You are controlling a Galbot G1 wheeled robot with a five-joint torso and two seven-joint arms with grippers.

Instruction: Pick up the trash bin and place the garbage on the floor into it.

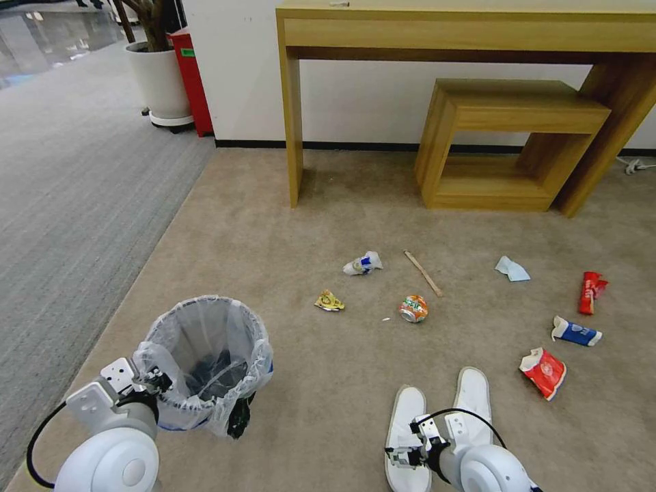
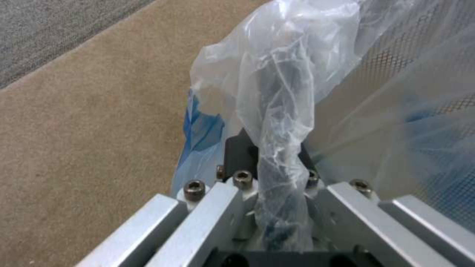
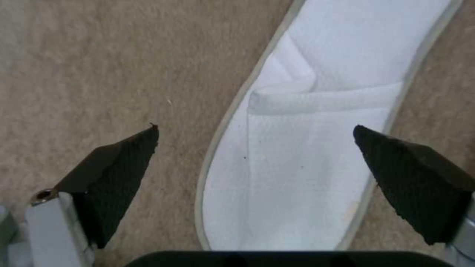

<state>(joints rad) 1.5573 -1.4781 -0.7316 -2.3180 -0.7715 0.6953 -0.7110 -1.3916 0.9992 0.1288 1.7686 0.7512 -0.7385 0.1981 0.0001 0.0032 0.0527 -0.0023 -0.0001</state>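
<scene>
The trash bin (image 1: 205,362), black with a translucent bag liner (image 2: 277,92), stands upright at the near left of the beige floor (image 1: 307,225). My left gripper (image 1: 154,379) is shut on its near rim, with bunched liner (image 2: 279,174) pinched between the fingers. My right gripper (image 1: 408,456) hangs open just above the left of two white slippers (image 1: 404,417) (image 1: 475,403); that slipper (image 3: 307,148) lies between the spread pads (image 3: 118,170). Farther out lie a paper cup (image 1: 362,263), a wooden stick (image 1: 422,273), a yellow wrapper (image 1: 329,301), a tissue (image 1: 512,269) and red packets (image 1: 544,371) (image 1: 590,292).
A tall wooden desk (image 1: 294,102) and a low wooden shelf (image 1: 506,143) stand against the back wall. Grey ribbed carpet (image 1: 68,205) borders the left. A white plant pot (image 1: 160,82) and a red box (image 1: 191,75) sit at the far left. Open carpet separates the bin and the slippers.
</scene>
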